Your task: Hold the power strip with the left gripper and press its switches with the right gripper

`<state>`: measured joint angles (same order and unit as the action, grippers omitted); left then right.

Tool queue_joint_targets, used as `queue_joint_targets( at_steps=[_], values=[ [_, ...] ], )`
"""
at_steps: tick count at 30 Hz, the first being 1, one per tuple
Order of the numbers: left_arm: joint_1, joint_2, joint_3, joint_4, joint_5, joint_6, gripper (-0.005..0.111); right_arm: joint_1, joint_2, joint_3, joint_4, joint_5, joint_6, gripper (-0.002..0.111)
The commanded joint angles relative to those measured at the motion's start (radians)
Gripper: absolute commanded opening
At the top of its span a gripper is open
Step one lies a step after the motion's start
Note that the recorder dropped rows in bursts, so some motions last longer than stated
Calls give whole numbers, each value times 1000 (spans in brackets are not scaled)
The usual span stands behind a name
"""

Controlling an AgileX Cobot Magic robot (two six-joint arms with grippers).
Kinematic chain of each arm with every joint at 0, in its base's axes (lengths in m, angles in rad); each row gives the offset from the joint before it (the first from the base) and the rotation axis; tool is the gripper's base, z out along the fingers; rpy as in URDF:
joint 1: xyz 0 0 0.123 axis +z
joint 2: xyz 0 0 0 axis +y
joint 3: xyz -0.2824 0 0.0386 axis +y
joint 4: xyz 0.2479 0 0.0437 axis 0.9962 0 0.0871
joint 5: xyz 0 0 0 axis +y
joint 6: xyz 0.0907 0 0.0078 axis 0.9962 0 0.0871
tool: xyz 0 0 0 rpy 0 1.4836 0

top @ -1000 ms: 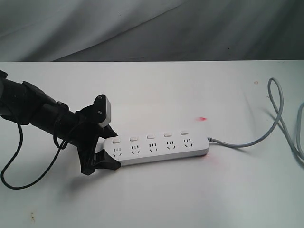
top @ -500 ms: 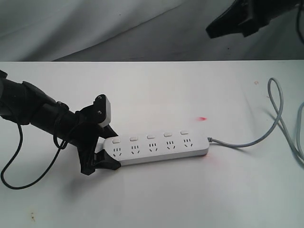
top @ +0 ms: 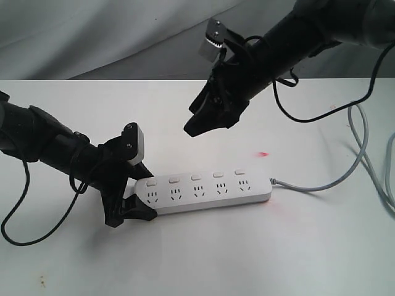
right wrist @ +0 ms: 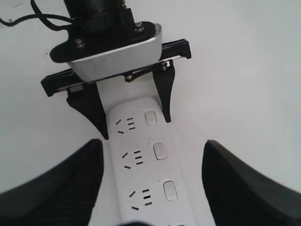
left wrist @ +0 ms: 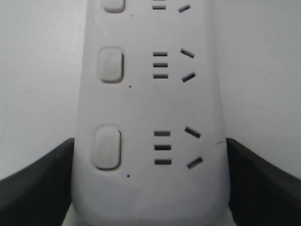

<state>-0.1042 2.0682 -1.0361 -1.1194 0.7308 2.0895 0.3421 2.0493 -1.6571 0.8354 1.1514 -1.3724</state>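
Our left gripper is clamped across one rounded end of the strip, a finger on each long side. The rest runs away from it, flat on the table. Our right gripper hangs above, fingers apart, empty. We judge the strip light, stiff and smooth, so it may pivot under a press; hold the sides, clear of the switches

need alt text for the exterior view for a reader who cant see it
The left gripper clamps one end of a white power strip lying flat on a white table. The right gripper hangs open in the air above it, touching nothing. A grey cord runs off from the strip's other end.
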Motion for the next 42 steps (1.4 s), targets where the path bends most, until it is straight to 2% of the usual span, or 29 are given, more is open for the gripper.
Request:
queue_joint_targets(
  at_steps=[1,8,17,25,32,42],
  values=[
    [-5,-3,-4,-6,3,4,0,35,17,-4,-32,-15,-18,57],
    [-5,-3,-4,-6,3,4,0,43,17,-4,64,-42,12,57],
    [-5,-3,-4,-6,3,4,0,78,72,-4,-69,-151,-23,57],
    [-5,-3,-4,-6,3,4,0,91,170,-4,-33,-198,-97,57],
    [-5,-3,-4,-6,3,4,0,160,203,-6,-33,-292,-118,57],
    [-5,-3,-4,-6,3,4,0,196,230,-8,-33,-363,-122,57]
  ],
)
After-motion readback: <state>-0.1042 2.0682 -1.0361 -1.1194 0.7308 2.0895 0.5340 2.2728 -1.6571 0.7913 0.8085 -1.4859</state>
